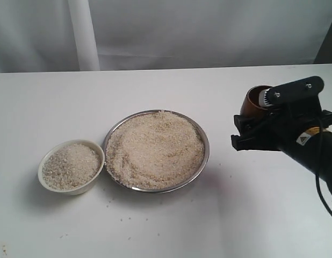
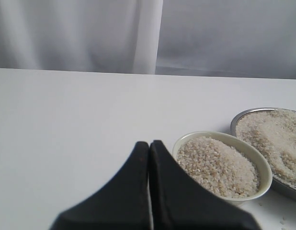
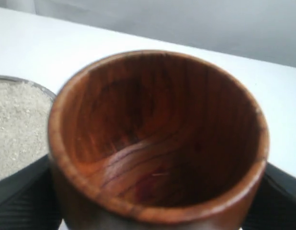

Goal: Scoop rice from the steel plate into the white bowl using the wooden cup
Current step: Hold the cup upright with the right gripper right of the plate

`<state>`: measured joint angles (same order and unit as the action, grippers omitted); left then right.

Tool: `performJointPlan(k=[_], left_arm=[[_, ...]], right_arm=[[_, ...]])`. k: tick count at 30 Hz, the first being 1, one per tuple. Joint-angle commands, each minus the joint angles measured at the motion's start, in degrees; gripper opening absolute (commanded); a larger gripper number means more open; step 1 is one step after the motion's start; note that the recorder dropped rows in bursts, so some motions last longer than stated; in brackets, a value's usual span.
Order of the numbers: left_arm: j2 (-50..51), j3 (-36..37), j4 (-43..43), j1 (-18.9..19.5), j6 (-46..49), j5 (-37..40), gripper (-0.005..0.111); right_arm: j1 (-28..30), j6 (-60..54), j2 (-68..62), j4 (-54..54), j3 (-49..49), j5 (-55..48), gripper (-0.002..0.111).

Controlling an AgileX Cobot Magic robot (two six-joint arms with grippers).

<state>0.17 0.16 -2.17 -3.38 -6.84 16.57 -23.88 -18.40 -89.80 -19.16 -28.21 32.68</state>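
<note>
The steel plate [image 1: 203, 141] sits mid-table, heaped with rice [image 1: 155, 150]. The white bowl [image 1: 48, 185] touches its left side and is also full of rice. My right gripper [image 1: 257, 115] is shut on the wooden cup [image 1: 253, 102], held above the table well right of the plate. In the right wrist view the cup [image 3: 157, 139] is empty, gripped between black fingers [image 3: 23, 196], with the plate's rice [image 3: 16, 124] beside it. My left gripper [image 2: 149, 143] is shut on nothing, well back from the bowl [image 2: 265, 170]; the plate [image 2: 241, 117] shows beyond it. The left arm is not in the exterior view.
A few stray grains [image 1: 109, 203] lie on the white table in front of the bowl and plate. A pale curtain [image 1: 83, 32] hangs behind the table's far edge.
</note>
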Motion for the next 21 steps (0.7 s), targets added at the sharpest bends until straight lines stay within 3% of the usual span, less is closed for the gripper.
performJointPlan(k=[1,21], left_arm=[[-0.17,-0.16,0.27,-0.24,-0.25,-0.21,0.0],[-0.17,-0.16,0.27,-0.24,-0.25,-0.21,0.0]], right_arm=[[1.62,-0.91,-4.32,2.51,-3.41,-3.81,0.0],[3.33,-0.91,-15.24,3.4,-3.92,-6.05,0.0]])
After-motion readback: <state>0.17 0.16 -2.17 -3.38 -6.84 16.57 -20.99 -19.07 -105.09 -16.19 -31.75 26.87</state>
